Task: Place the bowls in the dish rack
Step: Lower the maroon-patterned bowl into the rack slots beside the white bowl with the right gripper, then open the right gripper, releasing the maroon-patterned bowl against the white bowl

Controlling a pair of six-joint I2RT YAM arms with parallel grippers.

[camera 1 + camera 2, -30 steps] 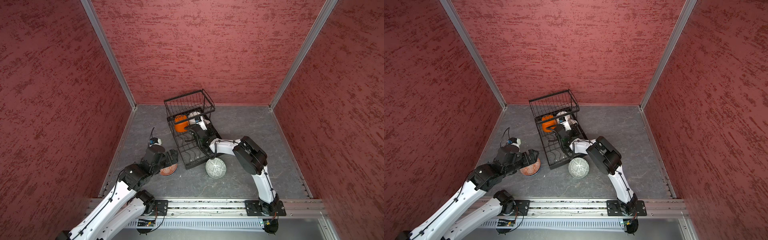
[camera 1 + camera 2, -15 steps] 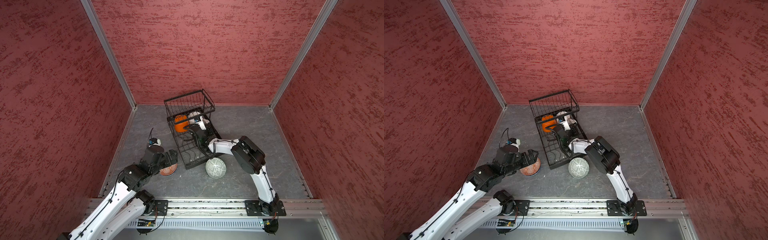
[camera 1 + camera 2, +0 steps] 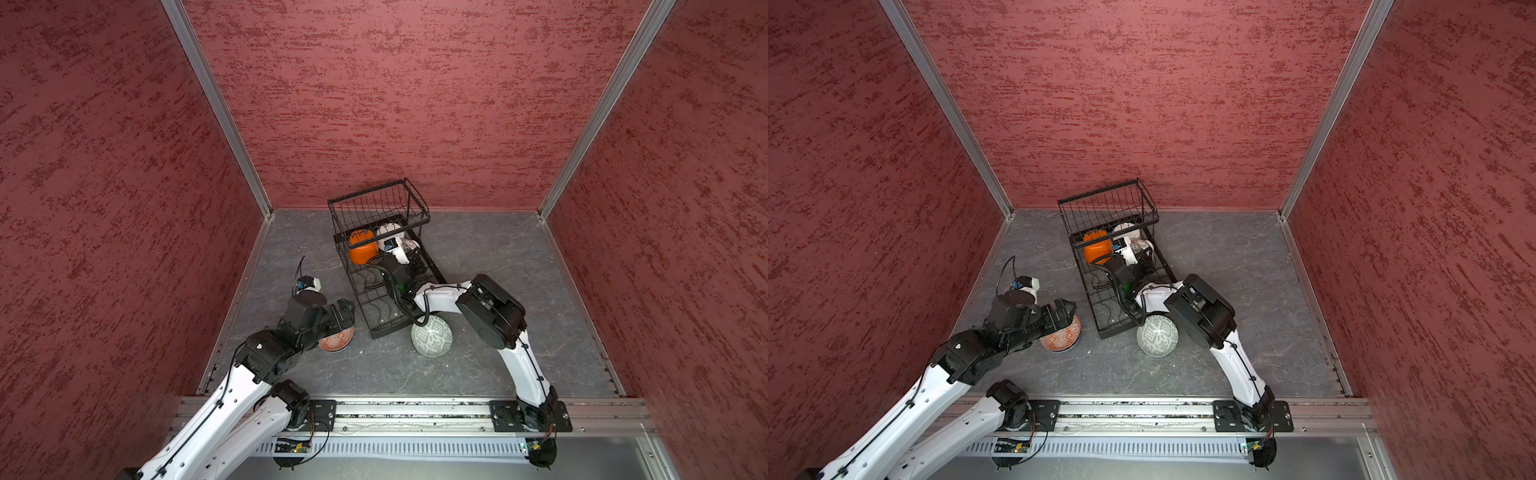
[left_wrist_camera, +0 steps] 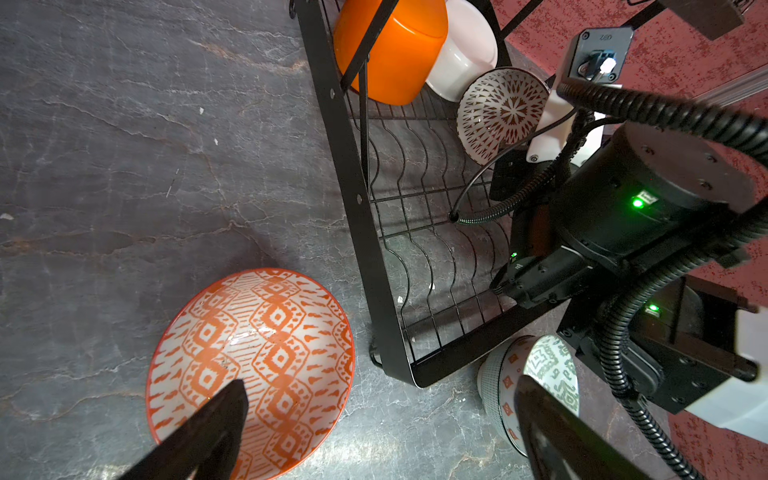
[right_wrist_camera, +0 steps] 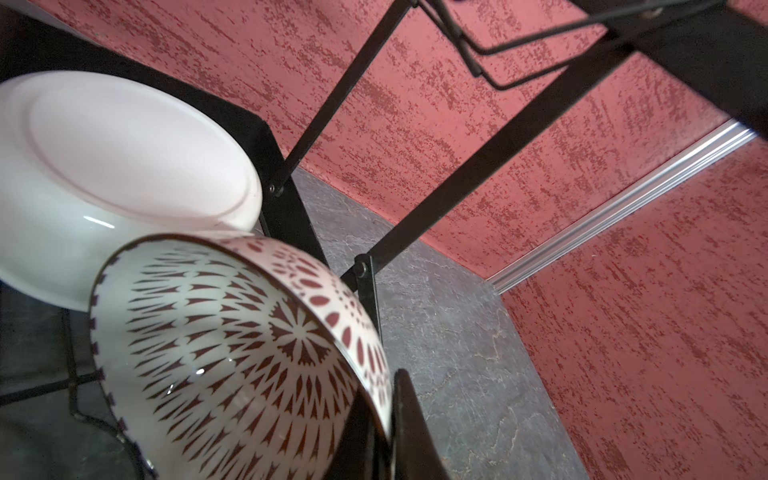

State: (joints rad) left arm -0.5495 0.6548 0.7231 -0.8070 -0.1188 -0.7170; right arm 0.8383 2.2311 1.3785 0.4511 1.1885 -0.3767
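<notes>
While the right gripper [image 5: 388, 432] reaches into the far half of the dish rack [image 3: 353, 286], we see its jaws pressed together on the rim of a maroon-patterned bowl [image 5: 232, 353]. That bowl stands on edge on the rack's base, its inside turned toward the near side. Its far rim leans against the underside of a white bowl [image 5: 116, 166]. Just left of the white bowl, an orange bowl [image 4: 390, 50] also sits tipped on the base. Both sit beneath the raised basket [image 3: 378, 203] at the rack's far end. The near half of the base, with its wavy dividers, holds no bowl.

On the left, the left gripper [image 3: 340, 316] hangs with its jaws wide apart over an orange-patterned bowl [image 4: 257, 357]. This bowl stands upright on the grey floor [image 3: 498, 270], just beside the rack's near left corner. One finger is over the bowl's inside, but we cannot tell whether it touches.

A green-patterned bowl [image 3: 431, 340] lies on the floor just off the rack's near end, partly under the right arm.
</notes>
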